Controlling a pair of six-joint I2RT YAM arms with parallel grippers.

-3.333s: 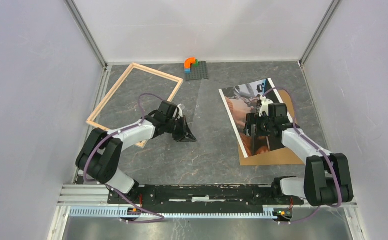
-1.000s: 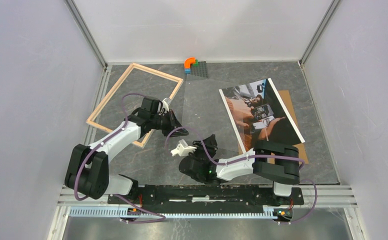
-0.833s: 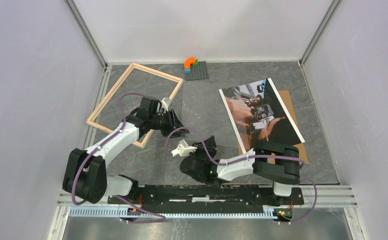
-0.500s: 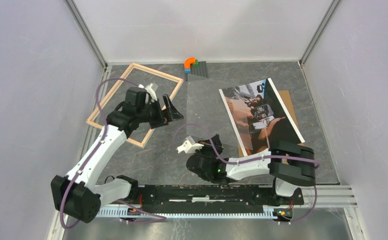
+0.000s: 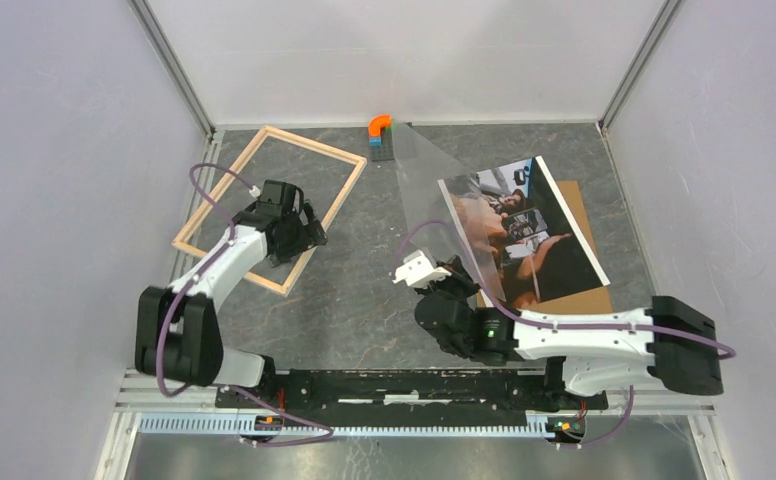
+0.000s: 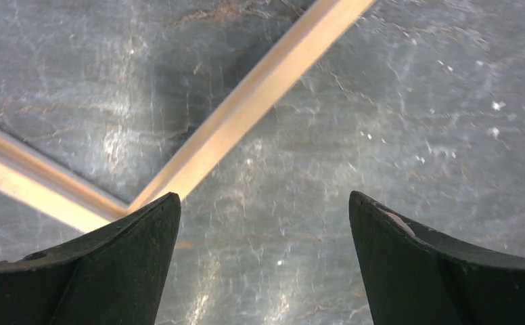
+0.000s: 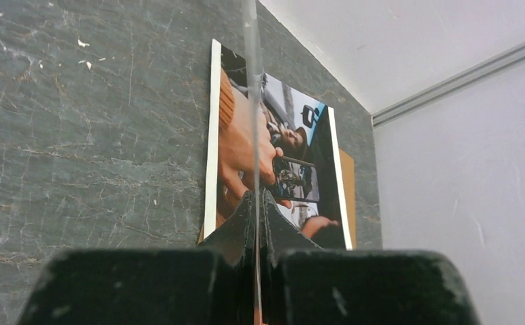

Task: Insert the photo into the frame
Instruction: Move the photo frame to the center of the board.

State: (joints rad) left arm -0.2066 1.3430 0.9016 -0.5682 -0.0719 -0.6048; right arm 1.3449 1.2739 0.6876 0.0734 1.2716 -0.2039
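Currently the photo (image 5: 529, 225) lies flat and face up on the right half of the tabletop (image 5: 364, 290), its white margin strip along its left edge. It rests on the brown backing board (image 5: 554, 303), which shows beyond its right and near edges. The photo is outside the frame (image 5: 220, 187) and well apart from it. The frame lies flat on the far left of the tabletop, with bare tabletop showing inside its rails.

The right fingers (image 7: 236, 233) are pressed together on the near edge of a clear sheet (image 5: 429, 190), close to the photo's near left corner. The sheet is held at a slant. In the right wrist view it shows only as a thin line rising from between the fingers and crossing the photo. From above it reads as a pale translucent wedge that runs from the fingers toward the far edge and overlaps the photo's left margin. Whether its lower edge touches the tabletop cannot be told.

The left fingers (image 6: 111, 271) stand wide apart with nothing between them, over the near right corner of the frame. One rail runs diagonally ahead of them.

A dark baseplate with an orange block (image 5: 379, 125) sits at the far edge, just beside the sheet's far tip.
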